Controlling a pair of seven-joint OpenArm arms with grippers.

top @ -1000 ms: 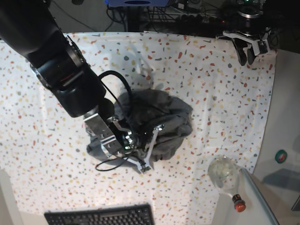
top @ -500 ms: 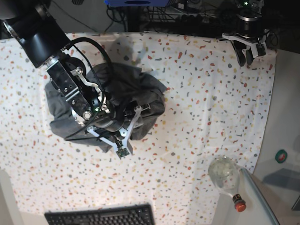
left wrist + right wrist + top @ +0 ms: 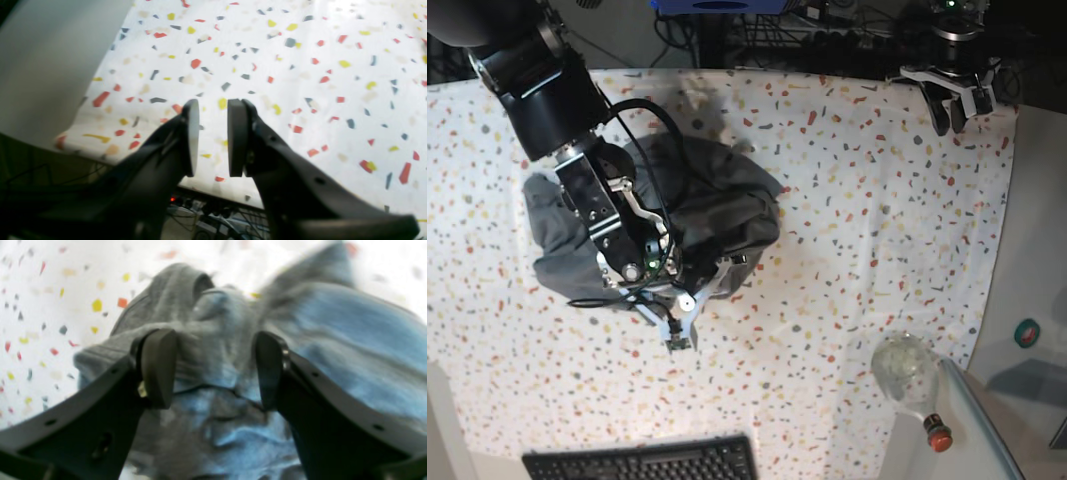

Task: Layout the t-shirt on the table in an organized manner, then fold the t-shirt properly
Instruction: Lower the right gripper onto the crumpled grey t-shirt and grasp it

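With its jaws spread apart and nothing between them, my right gripper (image 3: 213, 370) hangs over the crumpled t-shirt (image 3: 717, 195), which lies bunched in a heap left of centre on the table (image 3: 877, 230). My left gripper (image 3: 213, 138), jaws a narrow gap apart and empty, hovers above the table's far right corner, well apart from the garment.

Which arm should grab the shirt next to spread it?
Right, probably. The right gripper hangs open directly over the crumpled shirt. The left gripper sits at the table's far corner, well clear of the fabric, jaws only narrowly apart.
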